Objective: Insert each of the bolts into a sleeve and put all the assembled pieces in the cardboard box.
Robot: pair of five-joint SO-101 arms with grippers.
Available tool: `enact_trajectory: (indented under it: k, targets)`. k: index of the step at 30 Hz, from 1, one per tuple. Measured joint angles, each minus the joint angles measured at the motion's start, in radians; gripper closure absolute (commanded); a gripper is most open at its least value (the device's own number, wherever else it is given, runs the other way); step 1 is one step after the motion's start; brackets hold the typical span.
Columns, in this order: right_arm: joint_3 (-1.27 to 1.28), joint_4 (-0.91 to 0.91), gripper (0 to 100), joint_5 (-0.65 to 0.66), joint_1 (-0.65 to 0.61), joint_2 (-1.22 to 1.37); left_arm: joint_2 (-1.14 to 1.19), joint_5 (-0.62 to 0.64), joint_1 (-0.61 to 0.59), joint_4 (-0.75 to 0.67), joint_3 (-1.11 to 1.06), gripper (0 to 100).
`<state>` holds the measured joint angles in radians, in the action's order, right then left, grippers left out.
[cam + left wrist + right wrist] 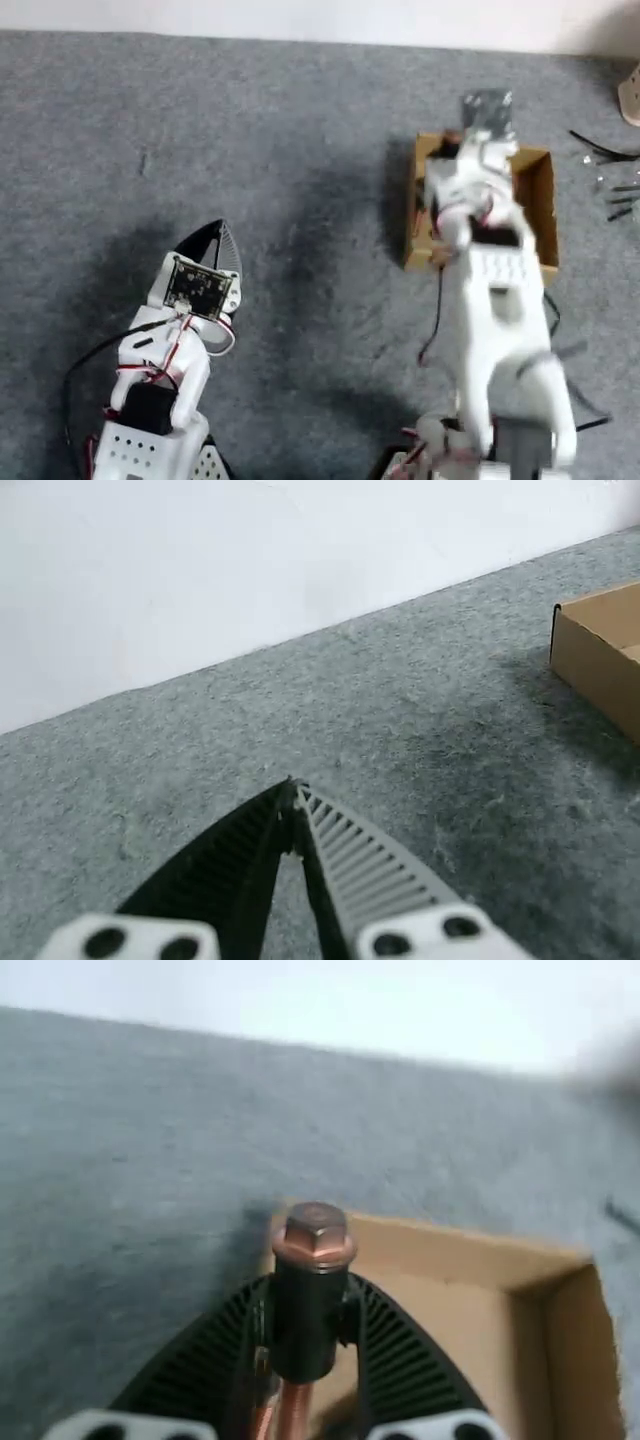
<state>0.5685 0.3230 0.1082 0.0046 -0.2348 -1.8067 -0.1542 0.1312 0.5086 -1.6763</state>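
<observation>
My right gripper (305,1325) is shut on an assembled piece: a copper bolt (315,1232) with a hex head pushed through a black sleeve (303,1320). It hangs over the far part of the open cardboard box (520,1290). From above, the right arm (490,250) stretches across the cardboard box (537,185) at the right of the table. My left gripper (293,810) is shut with nothing in it, its tips low over the grey carpet; the high view shows it (212,238) at the left, far from the box.
Grey carpet (300,150) covers the table, bounded by a white wall at the back. Thin black pieces (610,175) lie scattered at the right edge beyond the box. A corner of the box (600,650) appears off to the side of my left gripper.
</observation>
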Motion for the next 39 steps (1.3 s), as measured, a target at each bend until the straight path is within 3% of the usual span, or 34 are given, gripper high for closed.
enact_trajectory:
  k: [4, 12, 20, 26, 32, 39]
  targets:
    - [-0.115, 0.002, 99.4, -0.132, 0.066, 0.164, 0.0, 0.0, 0.0, 0.0, 0.0, 99]
    - [-0.126, 0.155, 99.1, -0.153, 0.061, 0.203, 0.0, 0.0, 0.0, 0.0, 0.0, 99]
    - [-0.133, 0.278, 77.9, -0.153, 0.014, 0.203, 0.0, 0.0, 0.0, 0.0, 0.0, 99]
    - [-0.152, 0.391, 77.1, -0.129, 0.014, 0.181, 0.0, 0.0, 0.0, 0.0, 0.0, 99]
    - [-0.086, 0.427, 77.1, -0.095, -0.011, -0.107, 0.0, 0.0, 0.0, 0.0, 0.0, 99]
    - [0.272, 0.338, 77.1, -0.089, -0.098, -0.611, 0.0, 0.0, 0.0, 0.0, 0.0, 99]
